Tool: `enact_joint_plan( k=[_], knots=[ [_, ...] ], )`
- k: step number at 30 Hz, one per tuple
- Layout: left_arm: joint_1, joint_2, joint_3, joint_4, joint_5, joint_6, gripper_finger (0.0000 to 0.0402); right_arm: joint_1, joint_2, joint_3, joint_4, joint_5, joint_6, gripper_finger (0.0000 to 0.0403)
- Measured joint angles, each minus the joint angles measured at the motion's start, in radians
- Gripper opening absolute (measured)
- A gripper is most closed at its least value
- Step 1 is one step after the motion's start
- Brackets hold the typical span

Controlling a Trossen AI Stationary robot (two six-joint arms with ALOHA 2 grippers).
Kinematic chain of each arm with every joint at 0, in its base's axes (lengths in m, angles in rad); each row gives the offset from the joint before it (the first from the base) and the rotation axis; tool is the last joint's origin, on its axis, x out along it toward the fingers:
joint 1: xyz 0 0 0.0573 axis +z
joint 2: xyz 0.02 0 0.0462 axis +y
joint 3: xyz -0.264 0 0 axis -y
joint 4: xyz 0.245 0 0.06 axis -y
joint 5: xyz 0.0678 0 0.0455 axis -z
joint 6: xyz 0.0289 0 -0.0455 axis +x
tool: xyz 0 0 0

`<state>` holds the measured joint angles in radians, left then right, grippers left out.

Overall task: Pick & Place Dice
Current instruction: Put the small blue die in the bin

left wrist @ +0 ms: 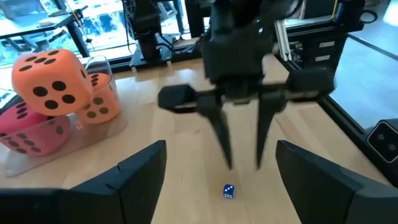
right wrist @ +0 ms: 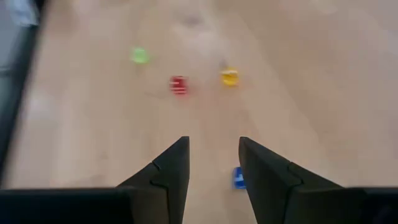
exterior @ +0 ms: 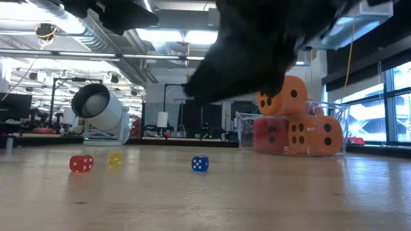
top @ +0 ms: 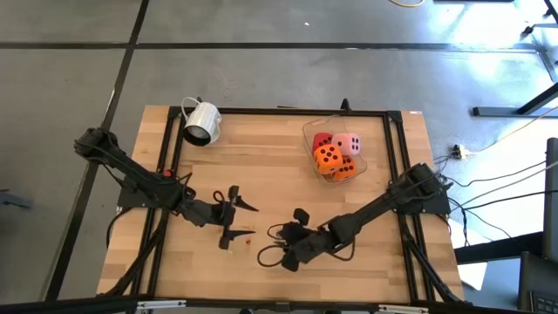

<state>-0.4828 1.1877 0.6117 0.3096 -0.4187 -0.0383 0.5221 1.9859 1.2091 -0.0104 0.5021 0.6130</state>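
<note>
The four soft dice sit in a clear box (top: 307, 131) on the far right of the table: red (top: 322, 139), pink (top: 350, 144) and two orange (top: 328, 157), (top: 345, 172). In the low view one orange die (exterior: 287, 96) rests on top of the others. My right gripper (top: 283, 249) stands near the table's near edge with its fingers pointing down. It is open (right wrist: 212, 142) just above a tiny blue die (right wrist: 238, 178) and touches nothing. My left gripper (top: 237, 218) hovers to its left, wide open (left wrist: 221, 146), facing the right gripper.
A white mug (top: 202, 122) lies on its side at the far left. Tiny dice lie on the wood in front of the grippers: red (exterior: 81, 163), yellow (exterior: 115, 159), blue (exterior: 200, 164) and a green one (right wrist: 140, 55). A black frame (top: 261, 111) borders the table.
</note>
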Motion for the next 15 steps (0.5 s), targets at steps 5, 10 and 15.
enact_joint_plan(
  k=[5,10,15],
  knots=[
    [0.0,0.0,0.0,-0.003,0.0,-0.001,0.0294,-0.015,0.051,0.0,-0.016,0.061,-0.043,0.0139],
    [0.0,0.0,0.0,-0.013,0.001,-0.003,0.0294,-0.029,0.069,0.0,-0.015,0.057,-0.044,0.0139],
    [0.0,0.0,0.0,-0.03,0.002,-0.003,0.0294,-0.028,0.069,0.0,-0.014,0.046,-0.036,0.0139]
  ],
)
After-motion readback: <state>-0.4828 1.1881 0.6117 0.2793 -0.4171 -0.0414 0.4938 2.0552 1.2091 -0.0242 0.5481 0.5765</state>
